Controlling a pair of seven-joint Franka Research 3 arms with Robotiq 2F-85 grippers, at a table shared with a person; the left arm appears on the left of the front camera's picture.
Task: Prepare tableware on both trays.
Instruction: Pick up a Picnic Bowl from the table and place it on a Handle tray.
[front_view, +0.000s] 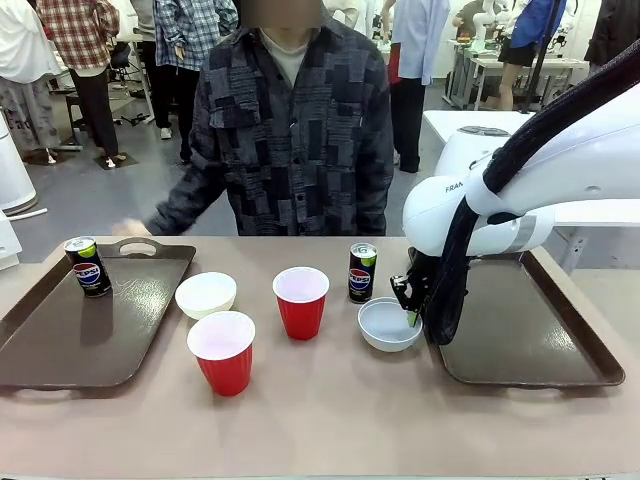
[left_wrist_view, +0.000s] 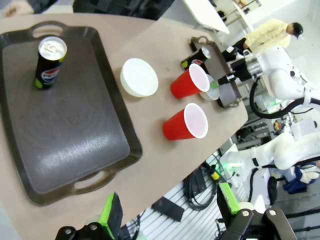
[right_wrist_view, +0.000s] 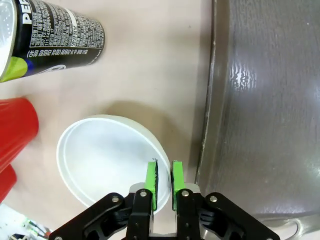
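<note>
Bowl (right_wrist_view: 107, 155) — small, round, white | right end effector (right_wrist_view: 164, 169) clamped on its rim

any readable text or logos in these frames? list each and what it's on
"PEPSI": on the Pepsi can standing on the left tray.
"PE", cut off by the picture's edge: on the second can beside the bowl. Its fine print is too small to read.
"FRAN", cut off: on the right arm.

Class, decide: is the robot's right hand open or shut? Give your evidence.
Shut on the white bowl: the right hand has its green pads nearly together, pinching the bowl's rim.
</note>
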